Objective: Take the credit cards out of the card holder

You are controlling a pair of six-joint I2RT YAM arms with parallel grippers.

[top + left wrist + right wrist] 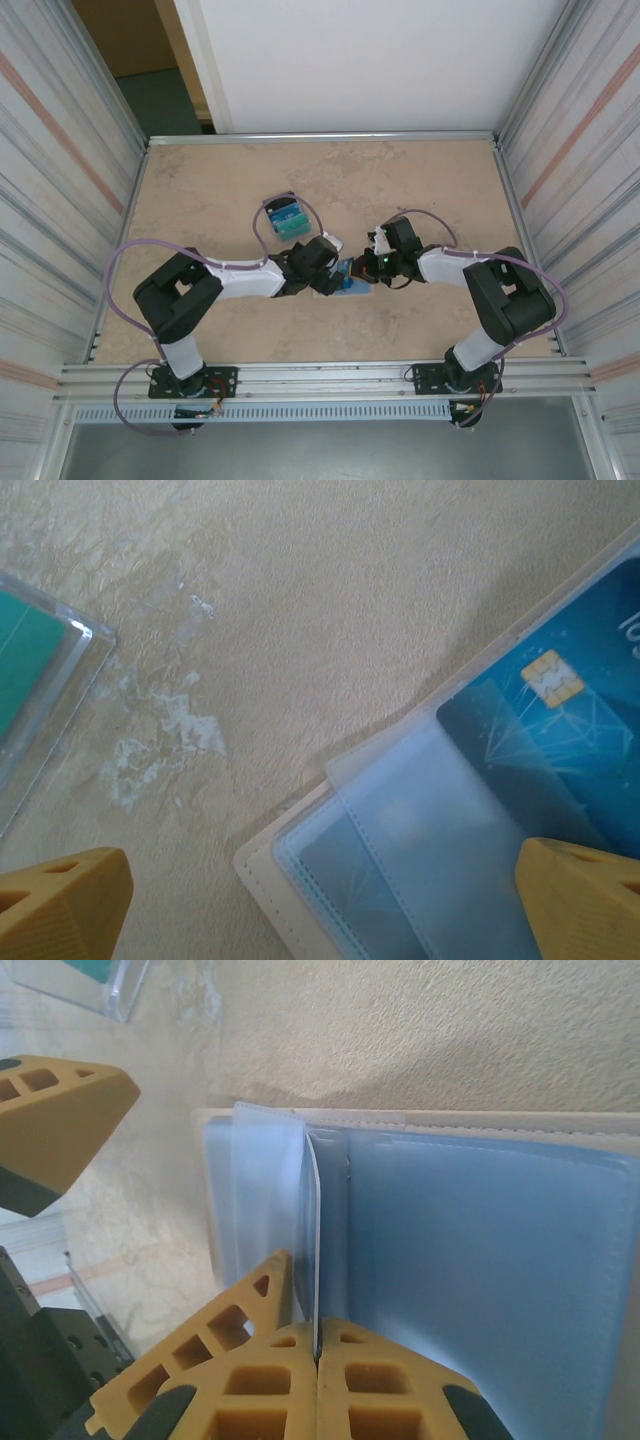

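While the card holder [480, 1260] lies open, the right claw [317, 1355] pinches a blue chip card. The left claw [320, 900] is spread wide.

I count one card holder [480, 1280] and one clear plastic box [80, 650] on the table. In the holder I can count one blue chip card [560, 710]. The box holds blue and teal cards [290, 220], but I can't make out how many.
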